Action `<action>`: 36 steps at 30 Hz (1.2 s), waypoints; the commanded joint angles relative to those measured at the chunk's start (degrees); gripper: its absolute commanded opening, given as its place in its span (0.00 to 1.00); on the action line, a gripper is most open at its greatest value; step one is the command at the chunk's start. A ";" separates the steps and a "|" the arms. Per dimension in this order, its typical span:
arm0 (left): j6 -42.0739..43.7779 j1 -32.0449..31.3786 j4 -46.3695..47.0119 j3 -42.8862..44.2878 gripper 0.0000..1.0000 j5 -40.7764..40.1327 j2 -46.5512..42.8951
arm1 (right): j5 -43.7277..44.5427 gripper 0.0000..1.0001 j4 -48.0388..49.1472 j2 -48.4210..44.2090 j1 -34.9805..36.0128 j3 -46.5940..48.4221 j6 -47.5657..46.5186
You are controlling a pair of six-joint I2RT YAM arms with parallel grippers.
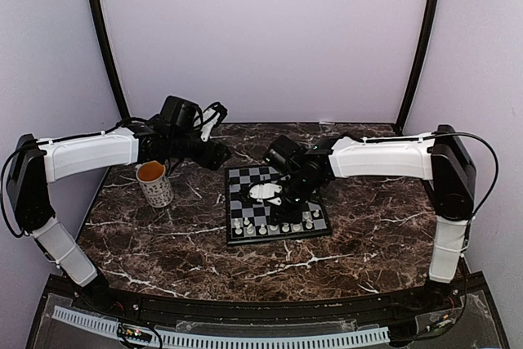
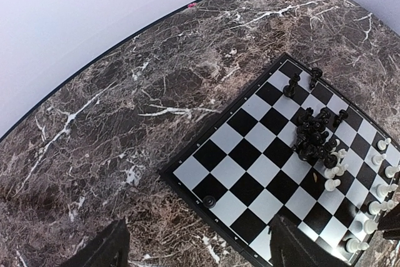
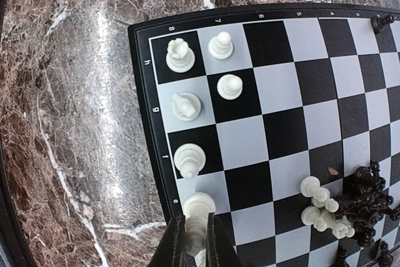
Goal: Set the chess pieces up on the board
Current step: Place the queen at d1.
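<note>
While upright, white piece (image 3: pixel 199 207) between fingers (image 3: pixel 174 247).

Pale lavender walls (image 1: pixel 270 30) closed three sides. Black curved posts (image 1: pixel 100 34) stood in the back corners. Dark marble-pattern tabletop (image 1: pixel 368 226), white veins, soft overhead glare.

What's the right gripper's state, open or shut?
Shut. In the right wrist view the right gripper clamps a white chess piece between its fingers at the edge of the board.
</note>
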 commanded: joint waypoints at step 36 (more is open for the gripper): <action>-0.23 0.29 -1.94 1.94 0.79 5.01 1.82 | 0.72 0.28 1.02 2.03 0.65 0.37 0.58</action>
